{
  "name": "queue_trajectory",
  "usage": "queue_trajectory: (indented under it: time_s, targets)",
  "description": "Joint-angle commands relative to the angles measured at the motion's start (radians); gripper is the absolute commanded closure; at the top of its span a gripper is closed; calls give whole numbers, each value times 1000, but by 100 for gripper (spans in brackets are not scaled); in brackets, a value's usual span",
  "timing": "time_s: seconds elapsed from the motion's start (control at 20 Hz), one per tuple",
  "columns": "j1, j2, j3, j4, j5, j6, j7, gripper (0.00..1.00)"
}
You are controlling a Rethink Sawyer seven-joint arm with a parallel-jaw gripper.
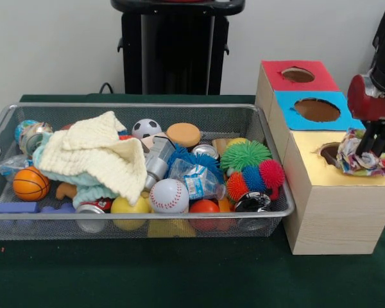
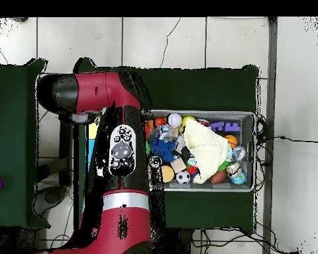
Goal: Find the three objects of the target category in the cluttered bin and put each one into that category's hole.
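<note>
Green table: end effector (image 1: pixel 374 149) grips printed cloth (image 1: pixel 359 156) over yellow hole (image 1: pixel 332 153).

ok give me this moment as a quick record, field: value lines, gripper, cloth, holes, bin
gripper: over the yellow-topped box, shut on a printed cloth piece
printed cloth piece: multicolour, bunched at the rim of the yellow hole, not yet dropped in
yellow hole: partly covered by the cloth
blue hole: open, nothing in it
red hole: open, nothing in it
wire bin: full of clutter
cream knitted cloth: draped over the bin's left half in the front view
arm: hides the boxes in the overhead view
</note>
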State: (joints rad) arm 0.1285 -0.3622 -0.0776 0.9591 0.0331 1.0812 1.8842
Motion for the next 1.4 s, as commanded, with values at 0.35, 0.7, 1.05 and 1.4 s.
queue_trajectory:
  time_s: [0.35,0.7,1.05,1.4]
  targets:
    - [-9,-4,-12,205,11,-56,227,100]
    - [1,-57,-34,278,-2,-66,209,100]
    - [-5,-64,-32,323,-9,-128,177,100]
    - [-8,-41,-27,341,-22,-213,165,100]
